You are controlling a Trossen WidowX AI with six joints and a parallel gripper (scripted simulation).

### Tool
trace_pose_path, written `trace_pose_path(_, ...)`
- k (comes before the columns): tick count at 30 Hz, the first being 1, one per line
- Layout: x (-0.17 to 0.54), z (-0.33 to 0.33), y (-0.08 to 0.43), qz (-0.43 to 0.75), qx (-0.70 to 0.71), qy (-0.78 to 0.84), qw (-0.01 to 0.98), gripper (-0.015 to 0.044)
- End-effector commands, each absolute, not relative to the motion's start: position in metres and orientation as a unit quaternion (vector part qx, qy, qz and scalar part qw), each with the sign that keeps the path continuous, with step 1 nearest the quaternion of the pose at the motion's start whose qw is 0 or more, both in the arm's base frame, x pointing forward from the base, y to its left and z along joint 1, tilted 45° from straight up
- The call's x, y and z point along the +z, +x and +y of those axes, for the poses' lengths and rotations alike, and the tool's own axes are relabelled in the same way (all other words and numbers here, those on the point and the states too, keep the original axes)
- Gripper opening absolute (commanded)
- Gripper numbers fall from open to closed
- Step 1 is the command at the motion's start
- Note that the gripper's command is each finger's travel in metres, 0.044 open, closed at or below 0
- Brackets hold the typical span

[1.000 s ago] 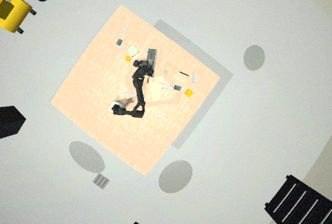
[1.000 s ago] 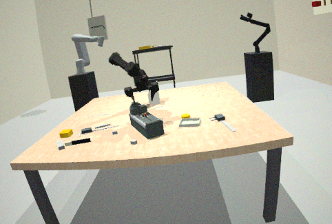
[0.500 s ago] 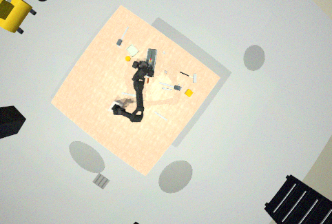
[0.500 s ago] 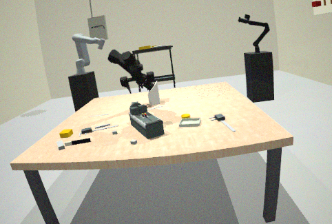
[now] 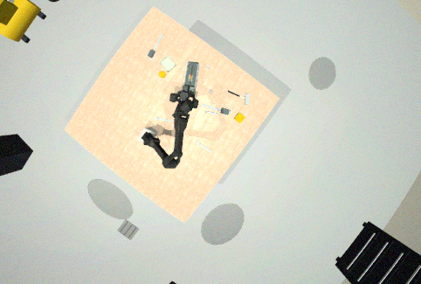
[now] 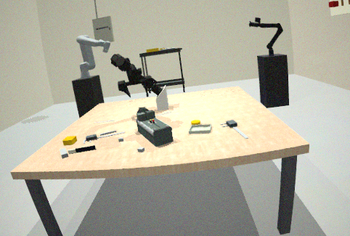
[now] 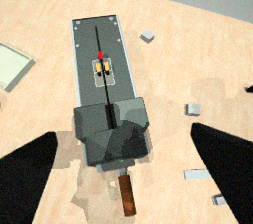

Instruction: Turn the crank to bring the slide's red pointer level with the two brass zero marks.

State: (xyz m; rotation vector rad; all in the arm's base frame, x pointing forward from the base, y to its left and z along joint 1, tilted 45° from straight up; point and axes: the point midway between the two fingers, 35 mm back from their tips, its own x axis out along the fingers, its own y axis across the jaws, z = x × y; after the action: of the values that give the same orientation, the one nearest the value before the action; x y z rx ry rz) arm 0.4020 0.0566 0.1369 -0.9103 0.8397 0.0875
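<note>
The dark grey machine [image 5: 192, 69] [image 6: 162, 134] [image 7: 88, 37] has a slotted top and a blocky housing [image 7: 112, 142] at its near end in the wrist view. The red pointer [image 7: 100, 55] sits in the slot, off the two brass zero marks [image 7: 98, 68] [image 7: 106, 67], on their side away from the housing. The crank's brown handle [image 7: 127, 195] sticks out past the housing, low in the wrist view. My gripper [image 7: 125, 133] [image 5: 183, 100] is open and empty, above the housing end. Its fingers stand wide on either side in the wrist view, not touching the handle.
A pale tray [image 5: 168, 64] [image 6: 200, 129] [image 7: 8, 66] and a yellow disc [image 5: 162, 74] [image 6: 195, 122] lie to one side. Small grey blocks [image 7: 147, 36] [image 7: 193, 109], calipers [image 5: 224, 111], a hammer [image 5: 247, 99] and a yellow block [image 5: 239, 117] [image 6: 70, 140] lie on the other.
</note>
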Motion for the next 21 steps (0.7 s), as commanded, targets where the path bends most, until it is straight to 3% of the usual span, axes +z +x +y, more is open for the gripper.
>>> trace_pose_path(1, 0.144, 0.047, 0.381, 0.398, 0.075, -0.441, 0.801, 0.044)
trace_pose_path(21, 0.105, 0.001, 0.378, 0.401, 0.092, -0.448, 0.794, 0.044)
